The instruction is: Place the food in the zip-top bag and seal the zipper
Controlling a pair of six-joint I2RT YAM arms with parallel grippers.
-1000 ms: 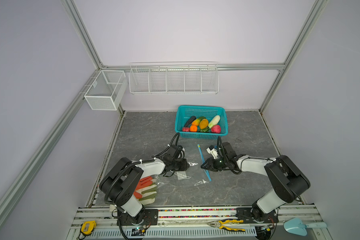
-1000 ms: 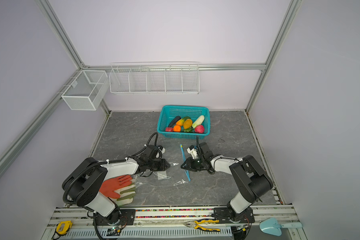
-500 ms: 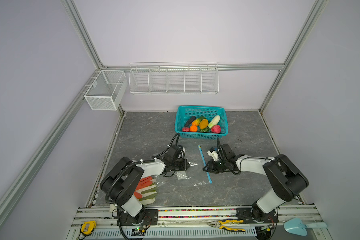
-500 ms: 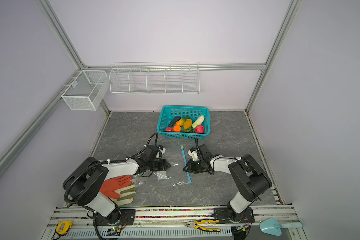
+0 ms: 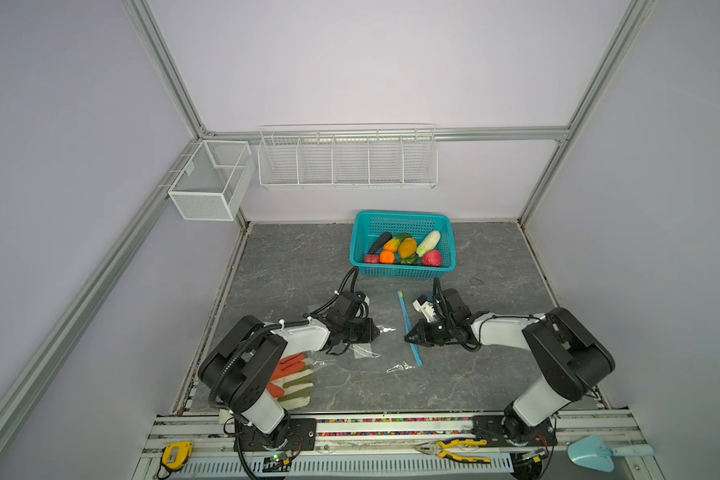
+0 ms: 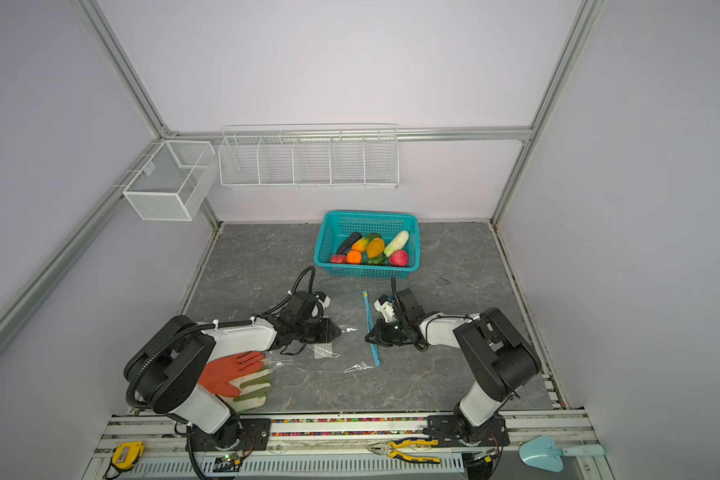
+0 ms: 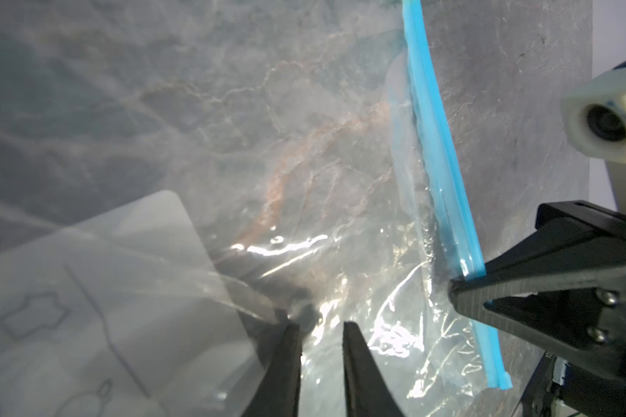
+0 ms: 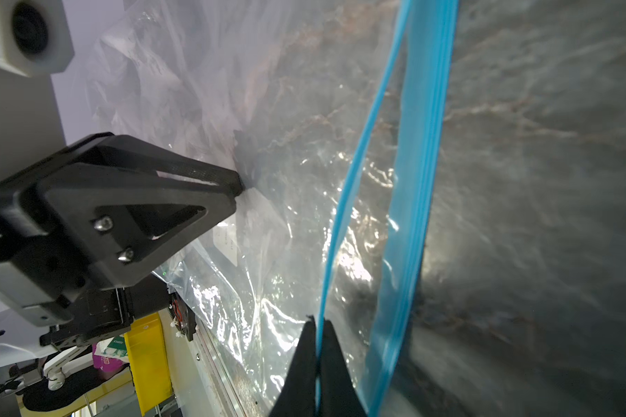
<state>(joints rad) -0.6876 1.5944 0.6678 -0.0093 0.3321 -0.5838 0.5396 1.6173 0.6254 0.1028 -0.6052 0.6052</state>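
Only one claw pinches the zip-top bag [image 5: 385, 332]: right claw [image 8: 317, 325] clamps its zipper [image 8: 418, 180], left claw [image 7: 318, 330] is slightly open at the film.

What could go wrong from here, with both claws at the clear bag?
1. The right claw is shut on only one thin lip of the zipper; the slick strip could slip out when lifted.
2. The left claw grips no film of the zip-top bag between its fingers, so the mouth may not open.
3. The food sits in the basket, unloaded.
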